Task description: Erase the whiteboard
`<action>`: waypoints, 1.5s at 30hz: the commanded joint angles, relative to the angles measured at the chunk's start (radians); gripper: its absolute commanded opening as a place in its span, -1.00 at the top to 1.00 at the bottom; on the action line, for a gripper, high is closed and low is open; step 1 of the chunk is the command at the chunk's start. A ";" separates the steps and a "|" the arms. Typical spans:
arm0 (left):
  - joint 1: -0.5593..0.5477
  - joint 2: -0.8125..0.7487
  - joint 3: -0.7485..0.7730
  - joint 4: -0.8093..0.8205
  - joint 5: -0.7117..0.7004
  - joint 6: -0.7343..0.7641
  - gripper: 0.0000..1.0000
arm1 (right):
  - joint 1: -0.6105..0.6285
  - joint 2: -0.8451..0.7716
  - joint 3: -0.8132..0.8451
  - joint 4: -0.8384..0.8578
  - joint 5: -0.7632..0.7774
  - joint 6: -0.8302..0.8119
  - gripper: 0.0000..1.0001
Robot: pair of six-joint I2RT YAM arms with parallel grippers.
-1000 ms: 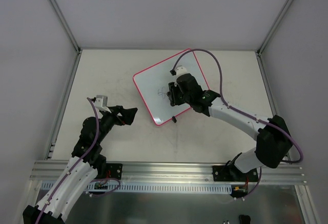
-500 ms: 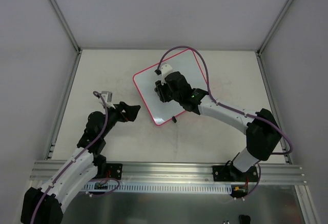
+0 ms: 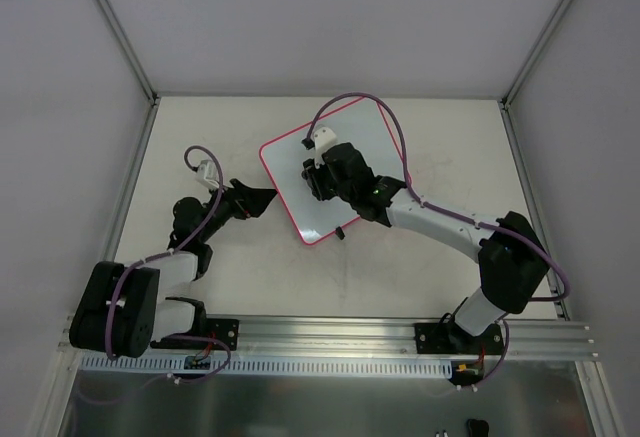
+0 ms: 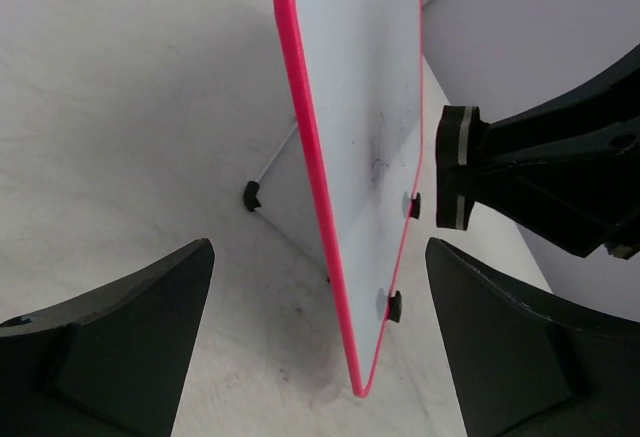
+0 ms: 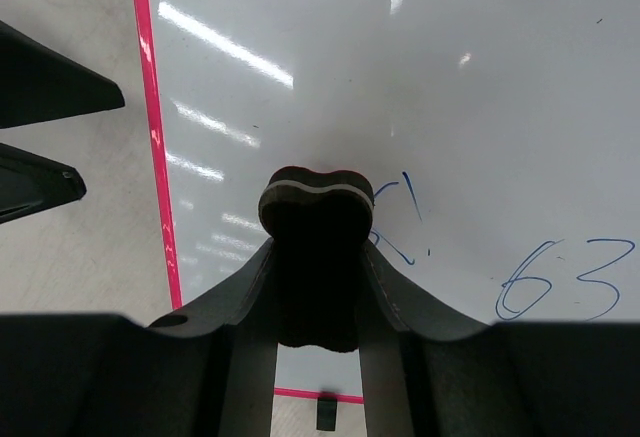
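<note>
Since a second ago the left gripper [image 3: 265,203] has travelled up and right from open tabletop to a spot just beside the left rim of the whiteboard [image 3: 290,185]. Its arm now folds back toward the near left corner. Its jaws stand wide apart, and in the left wrist view the board's rounded near corner lies between the two fingers; whether either finger touches the rim cannot be told. Over the same second the right gripper [image 3: 312,179] has moved from the board's middle toward its left half. It is clamped on a small dark eraser [image 5: 315,207] with a pale band, whose face is held clear of the glossy white surface. The board itself has not shifted: it is propped up at a slant on a wire stand and turned at an angle, a little right of the table's centre and toward the far side. Its pink-red rim is visible along every uncovered edge, and a black clip [image 3: 340,232] sits at its near edge. Blue writing [image 5: 565,277] reading like "63" remains to the right of the eraser in the right wrist view, with shorter blue strokes [image 5: 400,219] beside the eraser. The table [image 3: 220,137] is off-white with faint grey smears and scuffs. Thin aluminium posts border it, and plain pale walls [image 3: 320,17] enclose it on three sides. A ribbed aluminium rail [image 3: 330,332] carries both arm bases at the near edge.
</note>
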 commanded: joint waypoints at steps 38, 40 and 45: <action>-0.001 0.441 0.267 0.568 0.247 -0.222 0.23 | 0.014 0.029 -0.027 0.135 0.040 -0.017 1.00; -0.001 0.440 0.268 0.566 0.248 -0.219 0.29 | 0.016 0.034 -0.025 0.144 0.034 -0.018 1.00; -0.001 0.444 0.273 0.563 0.254 -0.217 0.56 | 0.017 0.067 -0.004 0.145 0.027 -0.018 1.00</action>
